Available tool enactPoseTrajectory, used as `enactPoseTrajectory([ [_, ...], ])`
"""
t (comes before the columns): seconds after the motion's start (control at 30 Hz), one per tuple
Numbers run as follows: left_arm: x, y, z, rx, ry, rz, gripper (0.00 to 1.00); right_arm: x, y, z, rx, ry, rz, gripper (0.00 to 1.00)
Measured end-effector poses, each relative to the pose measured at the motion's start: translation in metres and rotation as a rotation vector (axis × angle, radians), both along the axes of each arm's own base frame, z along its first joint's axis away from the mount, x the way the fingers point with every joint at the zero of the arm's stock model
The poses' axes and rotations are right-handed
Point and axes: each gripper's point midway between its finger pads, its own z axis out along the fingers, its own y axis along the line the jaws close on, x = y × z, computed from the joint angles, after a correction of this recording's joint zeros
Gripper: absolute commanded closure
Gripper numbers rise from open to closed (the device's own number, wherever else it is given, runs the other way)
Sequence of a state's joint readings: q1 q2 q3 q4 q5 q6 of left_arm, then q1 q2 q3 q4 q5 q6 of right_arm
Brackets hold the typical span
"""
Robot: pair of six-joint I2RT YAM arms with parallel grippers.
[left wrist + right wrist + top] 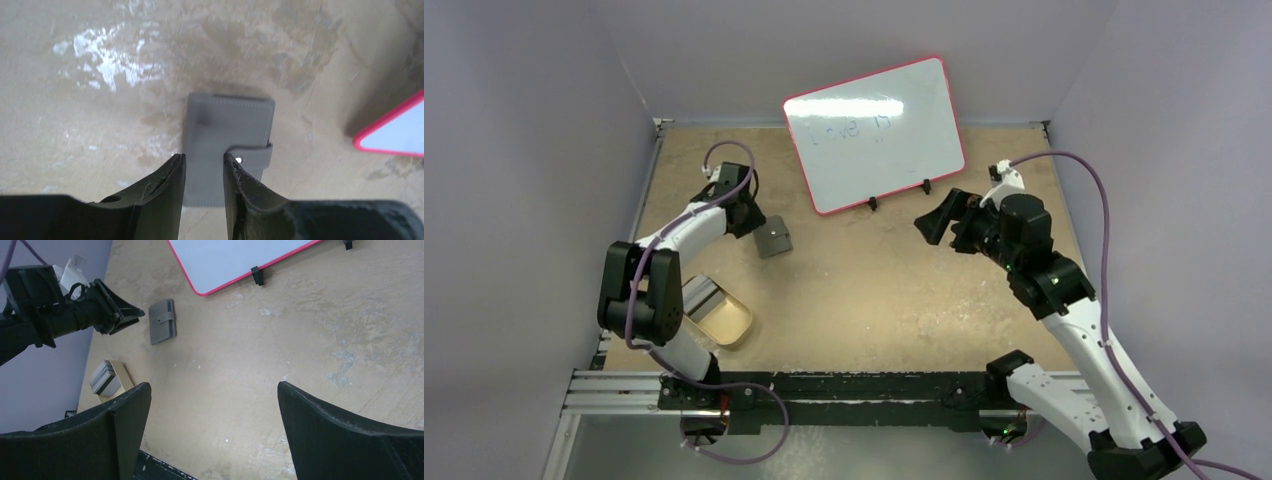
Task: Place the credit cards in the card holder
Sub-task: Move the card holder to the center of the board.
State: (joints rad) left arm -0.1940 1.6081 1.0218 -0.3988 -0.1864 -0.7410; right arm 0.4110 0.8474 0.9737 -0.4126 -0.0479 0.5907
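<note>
The card holder (774, 240) (227, 132) (162, 327) is a grey wallet lying folded flat on the table, its tab snapped across one edge. My left gripper (760, 224) (204, 161) (134, 317) hovers just at its far-left edge. The jaws stand partly open with nothing between them. The credit cards (105, 378) lie as a grey stack with a dark stripe in the gold tin (724, 320) at the left front. In the top view they show beside the left arm. My right gripper (929, 225) (214, 390) hangs wide open and empty over the table's right half.
A red-framed whiteboard (874, 135) (395, 132) (235, 260) stands on small black feet at the back centre. Purple-grey walls close in the table on the left, back and right. The arms' black base rail (844, 390) runs along the near edge.
</note>
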Motion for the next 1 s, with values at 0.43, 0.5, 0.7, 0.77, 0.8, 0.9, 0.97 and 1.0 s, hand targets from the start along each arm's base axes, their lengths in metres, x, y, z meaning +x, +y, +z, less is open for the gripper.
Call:
enactPoseTrajectory([
  [0.43, 0.024, 0.011, -0.040, 0.012, 0.079, 0.007, 0.68, -0.007, -0.004, 0.007, 0.005, -0.021, -0.002, 0.06],
  [0.5, 0.025, 0.004, -0.039, -0.002, 0.076, -0.017, 0.68, -0.007, -0.004, 0.005, 0.000, -0.017, -0.001, 0.09],
  [0.7, 0.008, -0.036, -0.042, -0.070, 0.070, -0.131, 0.69, -0.002, -0.002, -0.019, -0.039, 0.069, 0.000, 0.14],
  [0.77, -0.005, -0.050, -0.042, -0.092, 0.074, -0.164, 0.70, 0.001, 0.000, -0.026, -0.048, 0.095, 0.002, 0.16],
  [0.8, -0.011, -0.059, -0.043, -0.103, 0.076, -0.186, 0.70, 0.002, 0.001, -0.029, -0.051, 0.104, 0.003, 0.17],
  [0.9, -0.026, -0.085, -0.043, -0.137, 0.074, -0.245, 0.71, 0.002, 0.004, -0.043, -0.047, 0.138, 0.013, 0.20],
  [0.97, -0.037, -0.104, -0.042, -0.166, 0.071, -0.278, 0.72, 0.000, 0.006, -0.054, -0.045, 0.170, 0.021, 0.23],
  [1.0, -0.043, -0.116, -0.042, -0.188, 0.069, -0.294, 0.72, 0.000, 0.009, -0.060, -0.041, 0.186, 0.027, 0.25],
])
